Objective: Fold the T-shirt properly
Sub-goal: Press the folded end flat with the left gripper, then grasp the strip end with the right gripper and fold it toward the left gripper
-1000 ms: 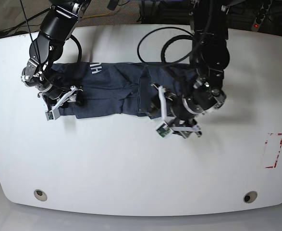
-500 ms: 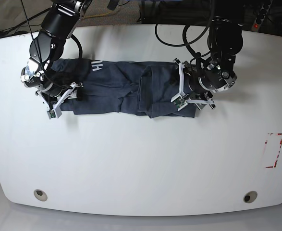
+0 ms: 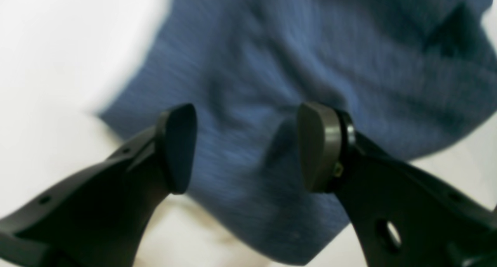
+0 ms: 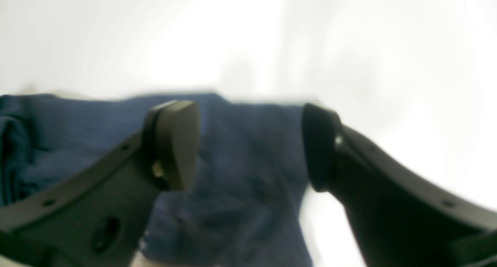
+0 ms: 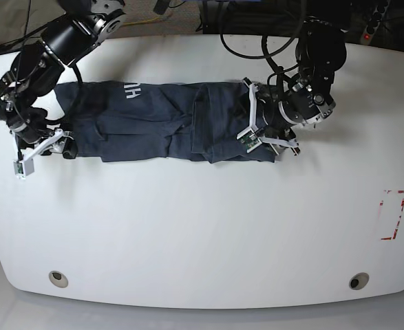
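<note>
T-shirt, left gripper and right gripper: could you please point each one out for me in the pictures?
T-shirt [image 5: 153, 127]: base view, on the middle of the folded cloth.
Left gripper [image 3: 246, 146]: left wrist view, midway between its open fingertips.
Right gripper [image 4: 250, 146]: right wrist view, midway between its open fingertips.

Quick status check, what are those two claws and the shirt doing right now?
Left gripper open above the T-shirt, holding nothing. Right gripper open at the shirt's other end, empty. Shirt lies in a long folded band on the table. Nothing in the way.

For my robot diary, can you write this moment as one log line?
T-shirt: long band on table | left hand: open | right hand: open
</note>
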### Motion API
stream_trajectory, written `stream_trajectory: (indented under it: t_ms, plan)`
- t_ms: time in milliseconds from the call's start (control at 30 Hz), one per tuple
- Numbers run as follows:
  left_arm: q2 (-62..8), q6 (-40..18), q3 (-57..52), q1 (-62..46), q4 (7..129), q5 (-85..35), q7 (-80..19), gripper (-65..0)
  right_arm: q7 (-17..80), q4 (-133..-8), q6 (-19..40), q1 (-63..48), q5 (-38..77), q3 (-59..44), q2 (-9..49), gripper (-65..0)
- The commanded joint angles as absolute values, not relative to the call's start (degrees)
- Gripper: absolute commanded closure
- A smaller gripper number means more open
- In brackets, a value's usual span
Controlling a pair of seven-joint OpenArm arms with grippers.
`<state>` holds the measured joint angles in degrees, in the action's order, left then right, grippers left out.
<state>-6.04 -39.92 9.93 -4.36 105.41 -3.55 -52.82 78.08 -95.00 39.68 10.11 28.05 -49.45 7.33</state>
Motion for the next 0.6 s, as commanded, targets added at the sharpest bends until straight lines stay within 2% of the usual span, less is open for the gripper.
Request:
stream_trajectory:
  t_ms: [0,100,367,567]
  plan:
    - [-6.02,-40.00,8.92,-3.65,108.35,-4.18,-51.56,-37.8,77.49,-93.23,40.00,10.07,31.78,-51.21,9.27,-49.1]
    - [-6.02,-40.00,5.58,-4.26,108.62,-4.26,-51.56,-37.8,77.49,-89.80,40.00,8.31,35.12,-53.14,11.03,-53.7]
    - [-5.76,-40.00,-1.63,-4.97,106.68,-4.62,-51.56,-37.8,77.23,-80.40,40.00,5.93,38.02,-57.36,14.11,-53.9]
    - [-5.76,-40.00,-3.30,-5.93,105.63,-7.96,-51.47,-37.8,75.03,-78.90,40.00,4.79,37.93,-54.64,14.20,-53.9]
